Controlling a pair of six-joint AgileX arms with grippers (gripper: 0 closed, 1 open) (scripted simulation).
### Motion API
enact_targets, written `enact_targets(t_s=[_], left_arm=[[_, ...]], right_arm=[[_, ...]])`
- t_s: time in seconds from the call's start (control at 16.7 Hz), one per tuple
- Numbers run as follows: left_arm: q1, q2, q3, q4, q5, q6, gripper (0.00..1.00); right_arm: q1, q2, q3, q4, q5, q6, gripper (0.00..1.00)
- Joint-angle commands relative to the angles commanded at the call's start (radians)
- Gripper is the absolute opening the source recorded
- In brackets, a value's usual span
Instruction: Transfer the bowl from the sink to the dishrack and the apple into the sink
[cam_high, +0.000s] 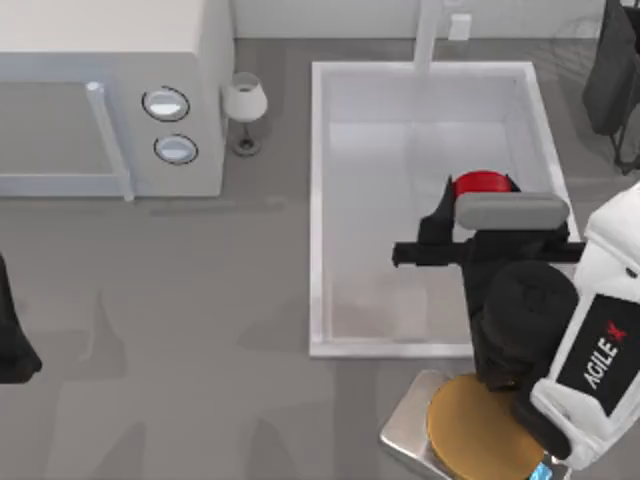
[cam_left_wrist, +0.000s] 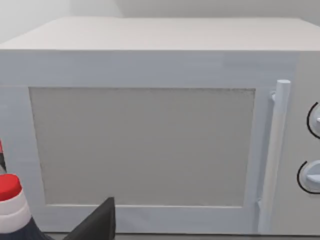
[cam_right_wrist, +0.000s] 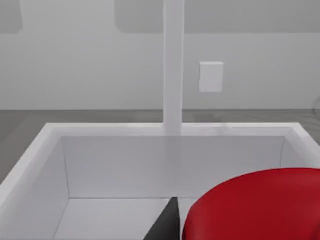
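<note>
The white sink (cam_high: 322, 210) takes up the middle right of the counter, and its far wall and faucet (cam_right_wrist: 173, 65) face the right wrist camera. My right gripper (cam_high: 470, 205) hangs over the sink's right half, shut on the red apple (cam_high: 482, 184). The apple (cam_right_wrist: 260, 207) looms large beside one dark finger (cam_right_wrist: 167, 222). Faint wire loops of the dishrack (cam_high: 578, 35) lie at the far right. A dark shape (cam_high: 612, 75) stands there; I cannot tell whether it is the bowl. My left gripper (cam_high: 15, 335) is parked at the left edge.
A white microwave (cam_high: 110, 95) with two knobs stands at the back left, close in front of the left wrist camera. A small white lamp (cam_high: 244, 110) sits between it and the sink. An orange disc on a silver base (cam_high: 475, 425) lies under my right arm. A red-capped bottle (cam_left_wrist: 10, 200) stands beside my left gripper.
</note>
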Motion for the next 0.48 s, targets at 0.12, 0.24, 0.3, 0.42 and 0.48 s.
enact_targets(t_s=[0.12,0.24,0.3,0.42,0.48], left_arm=[[0.0,0.0,0.0,0.0,0.0,0.0,1.0],[0.0,0.0,0.0,0.0,0.0,0.0,1.0],[0.0,0.0,0.0,0.0,0.0,0.0,1.0],[0.0,0.0,0.0,0.0,0.0,0.0,1.0],[0.0,0.0,0.0,0.0,0.0,0.0,1.0]], right_arm=[[0.0,0.0,0.0,0.0,0.0,0.0,0.38],[0.0,0.0,0.0,0.0,0.0,0.0,0.53],[0.0,0.0,0.0,0.0,0.0,0.0,0.6],[0.0,0.0,0.0,0.0,0.0,0.0,0.75],[0.0,0.0,0.0,0.0,0.0,0.0,0.83]])
